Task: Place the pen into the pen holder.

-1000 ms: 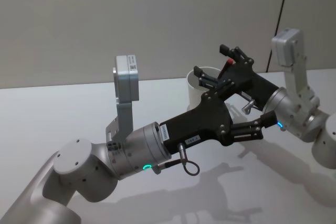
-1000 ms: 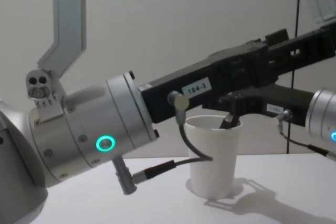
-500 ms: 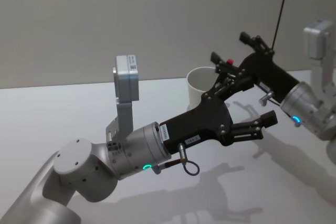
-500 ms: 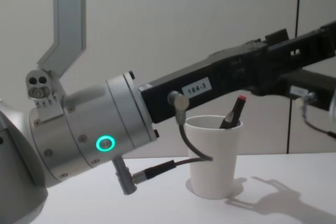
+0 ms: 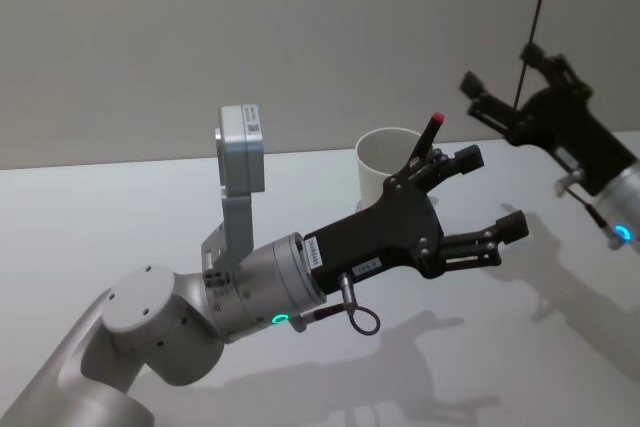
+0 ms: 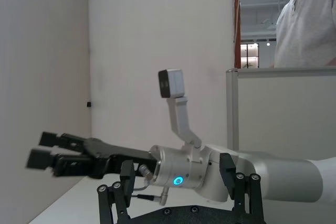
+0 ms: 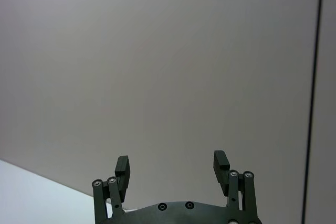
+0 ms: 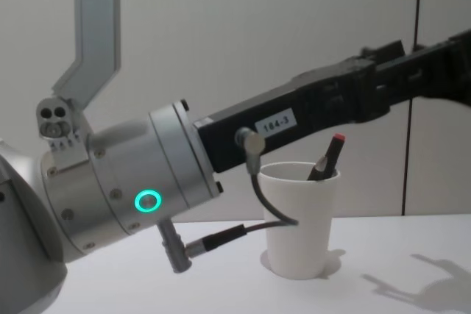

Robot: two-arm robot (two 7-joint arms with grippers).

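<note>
— Where's my left pincer [image 5: 487, 194]?
— Reaching to the right mid-frame, fingers [image 5: 463, 159] spread, holding nothing.
— And my right pincer [image 5: 503, 79]?
— Raised high at the right edge, fingers [image 7: 221, 162] apart, also holding nothing.

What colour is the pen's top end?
Red, on a dark pen body; clearest in the chest view.
</note>
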